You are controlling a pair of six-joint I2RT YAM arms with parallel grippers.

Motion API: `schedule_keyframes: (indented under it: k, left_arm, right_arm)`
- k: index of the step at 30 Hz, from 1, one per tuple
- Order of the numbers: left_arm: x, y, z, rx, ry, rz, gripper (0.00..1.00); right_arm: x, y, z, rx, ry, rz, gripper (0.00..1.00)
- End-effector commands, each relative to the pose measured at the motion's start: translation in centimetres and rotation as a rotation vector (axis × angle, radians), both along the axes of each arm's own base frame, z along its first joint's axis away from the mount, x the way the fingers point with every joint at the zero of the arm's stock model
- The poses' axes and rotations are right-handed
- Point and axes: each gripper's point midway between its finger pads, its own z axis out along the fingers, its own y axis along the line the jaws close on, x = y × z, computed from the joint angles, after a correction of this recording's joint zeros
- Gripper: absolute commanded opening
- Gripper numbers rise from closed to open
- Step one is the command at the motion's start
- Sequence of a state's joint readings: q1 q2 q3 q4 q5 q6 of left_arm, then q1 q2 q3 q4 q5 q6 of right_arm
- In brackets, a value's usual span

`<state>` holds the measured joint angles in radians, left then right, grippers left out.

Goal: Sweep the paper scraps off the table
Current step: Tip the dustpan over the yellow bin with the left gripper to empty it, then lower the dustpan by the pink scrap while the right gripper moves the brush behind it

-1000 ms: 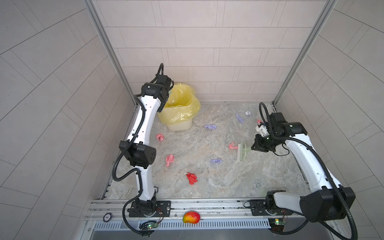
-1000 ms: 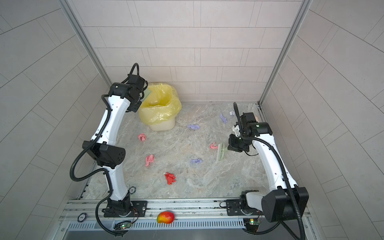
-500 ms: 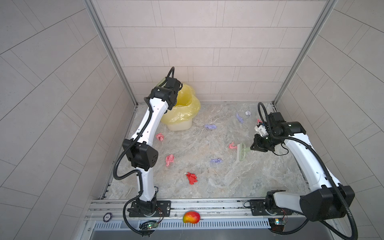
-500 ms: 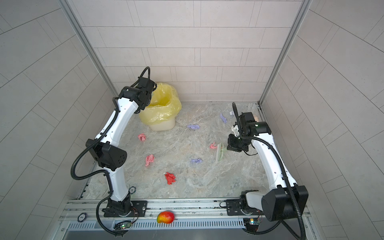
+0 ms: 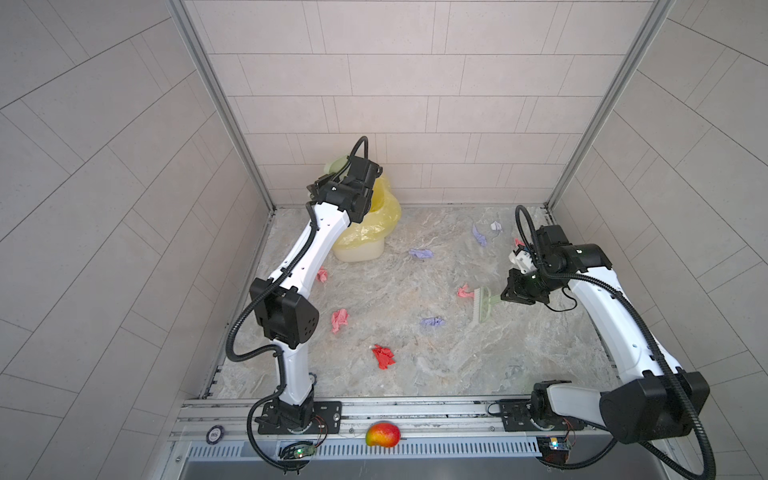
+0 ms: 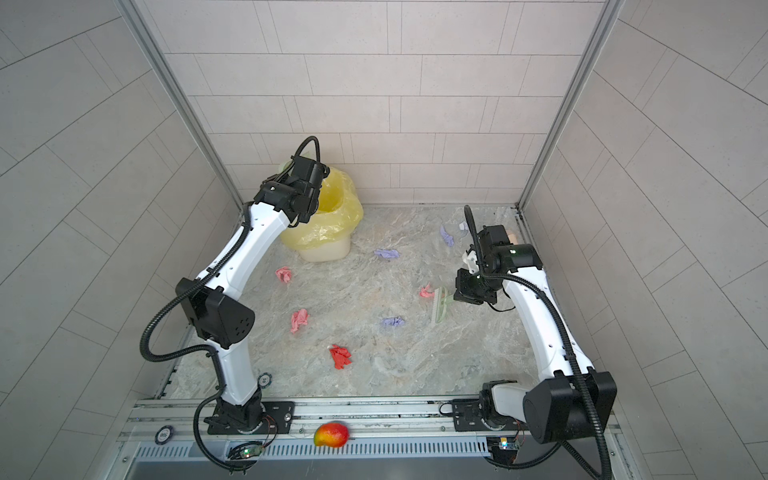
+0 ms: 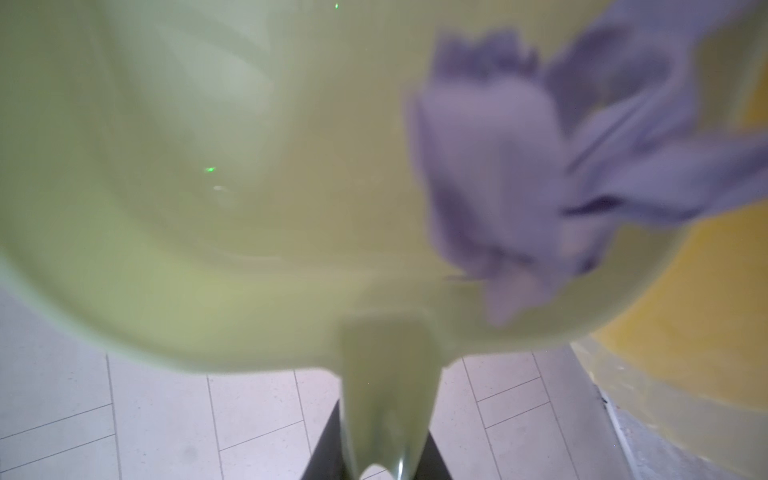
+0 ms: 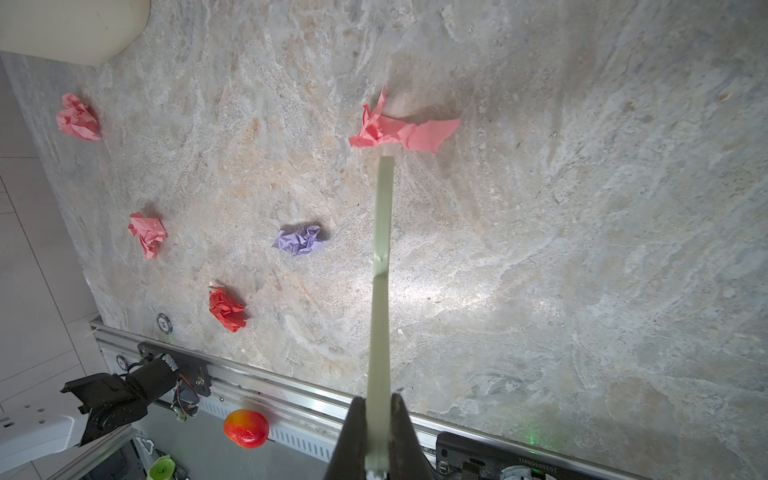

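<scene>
Near yellow bin (image 5: 384,208), dustpan (image 7: 208,208) carrying purple scrap (image 7: 519,166)

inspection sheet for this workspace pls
surface: grey-beige marble table, littered
job's things: crumpled pink, red, lavender and white paper scraps loose on it; one lavender scrap in the dustpan
clutter: red-yellow mango on front rail; round blue-white chip at table's front edge
grippers: left gripper shut on pale green plastic dustpan at yellow-bagged bin; right gripper shut on pale green brush beside a pink scrap
cables: black corrugated hoses loop clear of scraps
surroundings: pale tiled walls
</scene>
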<state>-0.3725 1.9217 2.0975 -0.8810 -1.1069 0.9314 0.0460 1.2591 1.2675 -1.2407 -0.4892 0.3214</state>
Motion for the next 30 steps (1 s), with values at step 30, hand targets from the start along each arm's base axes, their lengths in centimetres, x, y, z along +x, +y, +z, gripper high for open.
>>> schedule_keyframes:
  k: [30]
  left_arm:
    - [-3.3, -2.7, 5.7, -0.154, -0.238, -0.073, 0.00]
  right_arm:
    - [-0.6, -1.1, 1.5, -0.081, -0.058, 0.033, 0.00]
